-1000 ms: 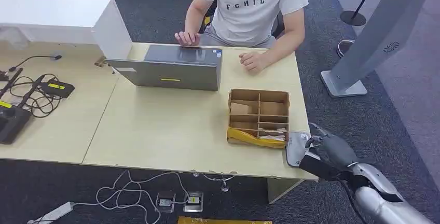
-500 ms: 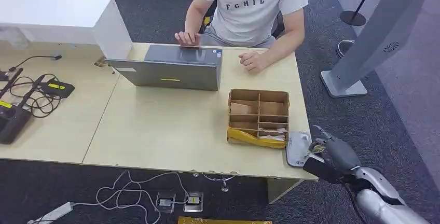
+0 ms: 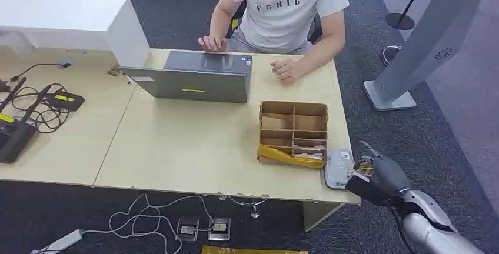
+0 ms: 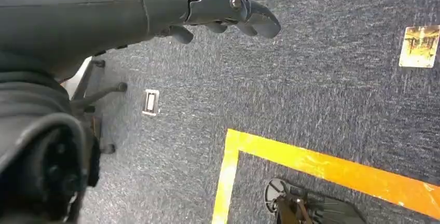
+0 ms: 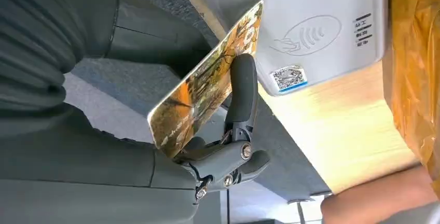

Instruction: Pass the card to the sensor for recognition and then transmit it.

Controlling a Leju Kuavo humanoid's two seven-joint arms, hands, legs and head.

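Note:
My right hand point(image 3: 379, 174) hangs just off the table's front right corner and pinches a card point(image 5: 207, 86) printed in orange and green. A dark finger point(image 5: 244, 89) presses on the card's face. The card point(image 3: 362, 169) is tilted, with its far edge over the near rim of the sensor point(image 5: 321, 32), a flat light-grey reader bearing a contactless symbol and a QR sticker. That sensor point(image 3: 338, 169) lies on the table corner beside the cardboard box. My left hand point(image 4: 223, 11) hangs at my side over the carpet, fingers loosely bent and holding nothing.
A divided cardboard box point(image 3: 293, 131) with a yellow bag stands left of the sensor. A person point(image 3: 288, 7) sits across the table behind a grey laptop point(image 3: 197, 77). Cables and black devices point(image 3: 35, 107) lie at the left. A grey stand point(image 3: 423, 42) rises at the right.
My right hand has drifted to the right and a little toward me with the card, from above the sensor to its outer edge. The person and table items have not moved.

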